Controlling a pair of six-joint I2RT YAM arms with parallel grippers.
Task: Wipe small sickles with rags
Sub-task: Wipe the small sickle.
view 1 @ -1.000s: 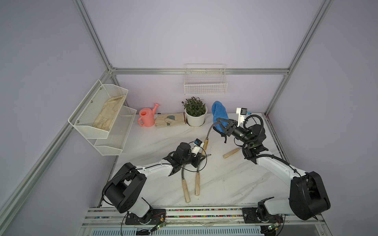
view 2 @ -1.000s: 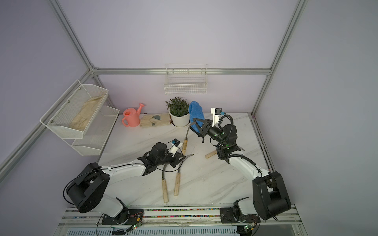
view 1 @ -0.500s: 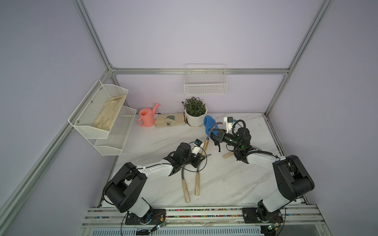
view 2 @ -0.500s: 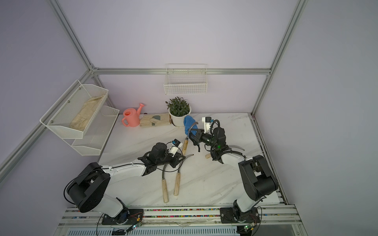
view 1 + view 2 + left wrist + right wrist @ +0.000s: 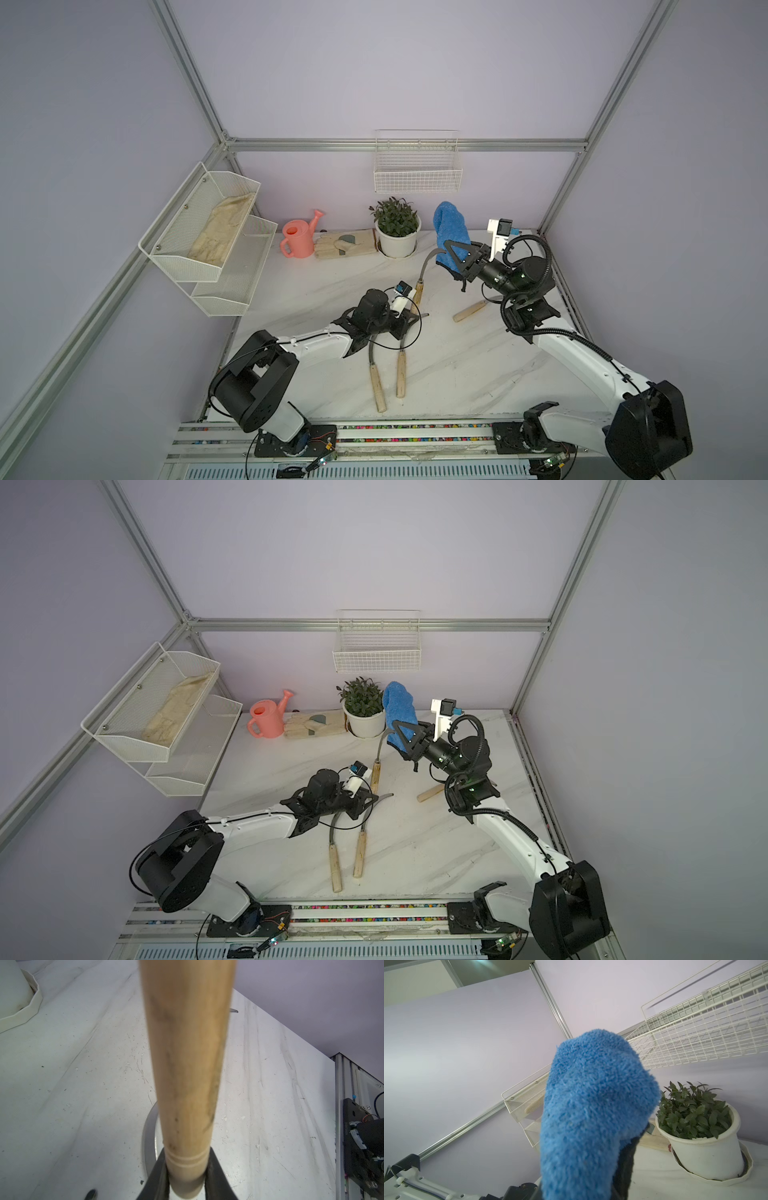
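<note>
White marbled table (image 5: pixel 457 374) in a lilac-walled cell framed in aluminium. Both arm bases sit on the front rail.

Nearest the rail, the first sickle (image 5: pixel 377 388) and second sickle (image 5: pixel 401 374) lie flat, side by side, handles forward. Their blades run under the left arm. They look parked out of the work zone; whether they are wiped I cannot tell.

Mid-table, the left gripper (image 5: pixel 410 320) is clamped on the end of the third sickle (image 5: pixel 418 291). The left wrist view shows the jaws tight on either side of the wooden handle. The sickle is tipped up off the table with its blade arcing back, likely to offer the metal steadily to the cloth.

To its right, the fourth sickle (image 5: pixel 469 311) lies flat. Its handle shows; its blade is hidden under the right arm.

Further back, the right gripper (image 5: pixel 456 264) is closed on the rag (image 5: pixel 449 226). It pinches the lower end, so the fluffy bulk stands free above the jaws as a wiping face. The rag is in the air near the potted plant (image 5: pixel 397 232). The raised blade's tip reaches the rag's lower edge; contact is uncertain.

At the back are a watering can (image 5: pixel 297 239), gloves (image 5: pixel 345 248) and a wire basket (image 5: pixel 417 174); a mesh shelf hangs on the left wall.

Count: four sickles, one rag, one plant, one can, one two-tier shelf, one basket.
</note>
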